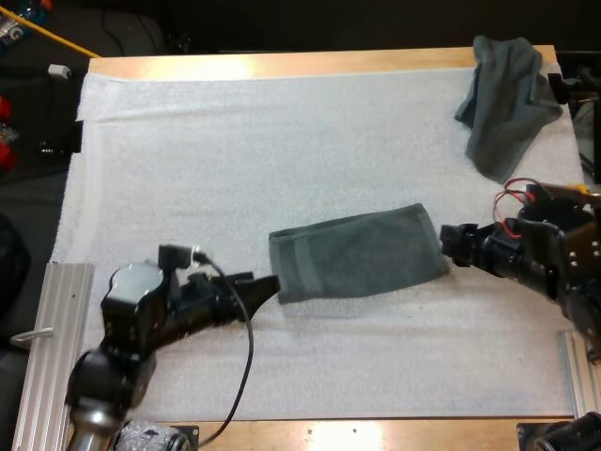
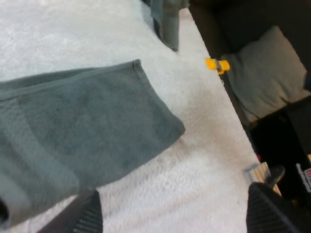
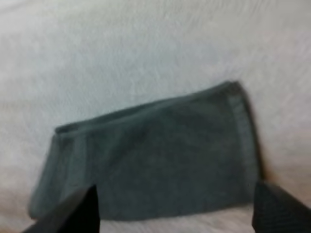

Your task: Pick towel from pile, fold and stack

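A dark grey-green towel (image 1: 357,254), folded into a long band, lies flat in the middle of the white mat (image 1: 282,150). A second towel (image 1: 507,99) sits crumpled at the mat's far right corner. My left gripper (image 1: 261,287) is high above the folded towel's left end, and my right gripper (image 1: 451,244) is at its right end. In the left wrist view the fingers (image 2: 87,216) stand apart and open, with the folded towel (image 2: 82,131) just ahead of them. In the right wrist view the fingers (image 3: 277,206) are also apart, and the towel (image 3: 155,155) lies in front of them.
Aluminium rails run along the table's left side (image 1: 52,338) and right side (image 1: 580,376). The mat stops short of the wooden table edge (image 1: 310,64) at the far side. A small yellow object (image 2: 217,64) lies off the mat's edge.
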